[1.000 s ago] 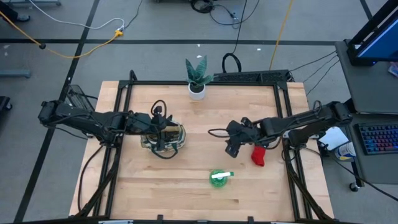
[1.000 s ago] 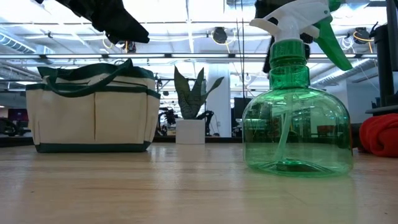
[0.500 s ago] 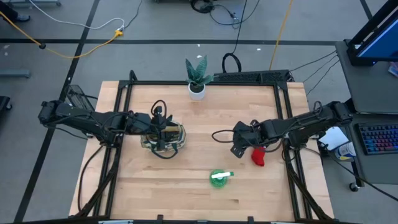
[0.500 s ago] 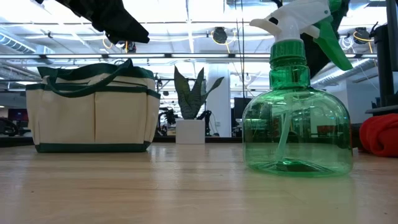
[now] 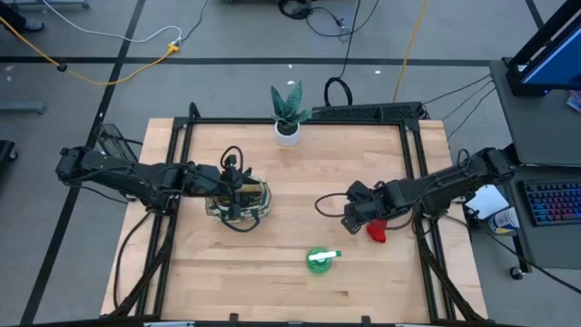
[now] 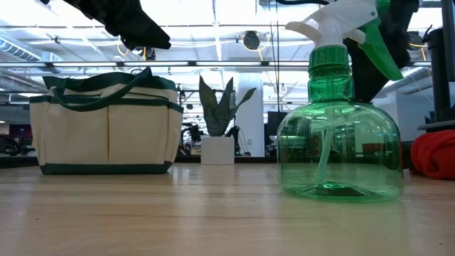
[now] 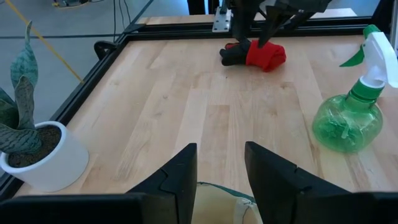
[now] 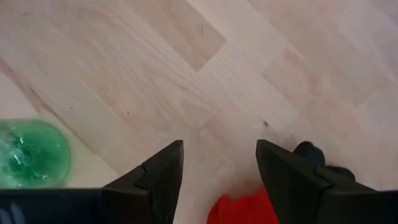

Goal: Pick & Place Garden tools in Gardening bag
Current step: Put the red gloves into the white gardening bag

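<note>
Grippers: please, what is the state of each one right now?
Left gripper: open, empty, over the bag.
Right gripper: open, empty, just above the glove.

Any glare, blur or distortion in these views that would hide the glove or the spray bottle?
High view: even light, both small but clear. Low view: bright ceiling lights behind; the green spray bottle looms large and the red glove is cut by the frame edge. Right wrist view: soft focus, the glove half hidden between the right hand fingers.
</note>
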Action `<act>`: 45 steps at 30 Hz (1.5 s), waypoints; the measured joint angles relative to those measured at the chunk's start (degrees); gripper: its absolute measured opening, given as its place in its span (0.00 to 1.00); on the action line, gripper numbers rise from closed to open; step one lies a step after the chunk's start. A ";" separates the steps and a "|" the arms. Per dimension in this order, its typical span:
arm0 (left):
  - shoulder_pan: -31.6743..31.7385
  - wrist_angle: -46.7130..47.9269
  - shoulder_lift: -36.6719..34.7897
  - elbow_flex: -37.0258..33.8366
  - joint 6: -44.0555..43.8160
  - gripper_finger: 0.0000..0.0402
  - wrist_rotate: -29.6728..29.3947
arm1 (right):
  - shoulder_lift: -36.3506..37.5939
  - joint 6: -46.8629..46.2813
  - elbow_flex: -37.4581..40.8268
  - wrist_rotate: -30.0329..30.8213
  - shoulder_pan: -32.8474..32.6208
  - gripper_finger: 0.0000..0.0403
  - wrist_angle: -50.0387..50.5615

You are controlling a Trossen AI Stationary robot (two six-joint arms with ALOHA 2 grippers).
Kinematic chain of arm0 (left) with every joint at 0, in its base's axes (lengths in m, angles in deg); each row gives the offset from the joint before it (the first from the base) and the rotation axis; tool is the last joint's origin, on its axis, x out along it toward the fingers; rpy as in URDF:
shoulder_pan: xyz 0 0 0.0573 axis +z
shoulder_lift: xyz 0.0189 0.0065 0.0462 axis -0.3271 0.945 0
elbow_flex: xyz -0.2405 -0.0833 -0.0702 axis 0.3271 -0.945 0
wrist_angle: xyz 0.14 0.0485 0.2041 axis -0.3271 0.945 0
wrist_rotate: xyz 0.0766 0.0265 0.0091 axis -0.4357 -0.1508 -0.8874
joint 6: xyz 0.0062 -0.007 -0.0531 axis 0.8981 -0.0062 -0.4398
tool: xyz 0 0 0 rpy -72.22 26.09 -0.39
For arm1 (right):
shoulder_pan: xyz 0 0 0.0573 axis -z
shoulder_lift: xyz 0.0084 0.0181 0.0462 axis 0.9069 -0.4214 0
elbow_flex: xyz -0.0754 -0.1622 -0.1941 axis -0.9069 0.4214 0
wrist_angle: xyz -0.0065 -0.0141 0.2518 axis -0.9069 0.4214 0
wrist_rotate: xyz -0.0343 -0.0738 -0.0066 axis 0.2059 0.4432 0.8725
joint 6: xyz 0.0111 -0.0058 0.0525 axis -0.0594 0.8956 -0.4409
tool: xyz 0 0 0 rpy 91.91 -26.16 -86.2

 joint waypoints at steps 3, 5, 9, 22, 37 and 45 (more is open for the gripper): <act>-0.02 -0.02 0.00 0.00 0.00 0.35 0.00 | 0.00 -1.46 0.00 0.01 -0.93 0.49 0.62; -0.02 -0.01 0.00 0.00 -0.01 0.35 0.00 | 0.00 -3.06 0.00 0.01 -1.51 0.49 1.42; -0.02 0.00 0.00 0.00 -0.04 0.35 0.00 | 0.00 -6.49 0.00 0.00 -2.68 0.49 3.47; -0.02 0.00 0.00 0.00 -0.09 0.35 0.00 | -0.02 -17.02 0.00 -1.69 -7.42 0.49 8.90; -0.02 0.00 0.00 0.00 -0.11 0.35 0.00 | -0.02 -28.80 0.00 -2.95 -12.93 0.49 13.03; -0.02 -0.01 0.00 0.00 -0.10 0.35 0.00 | -0.02 -33.54 0.00 -2.91 -14.63 0.49 15.82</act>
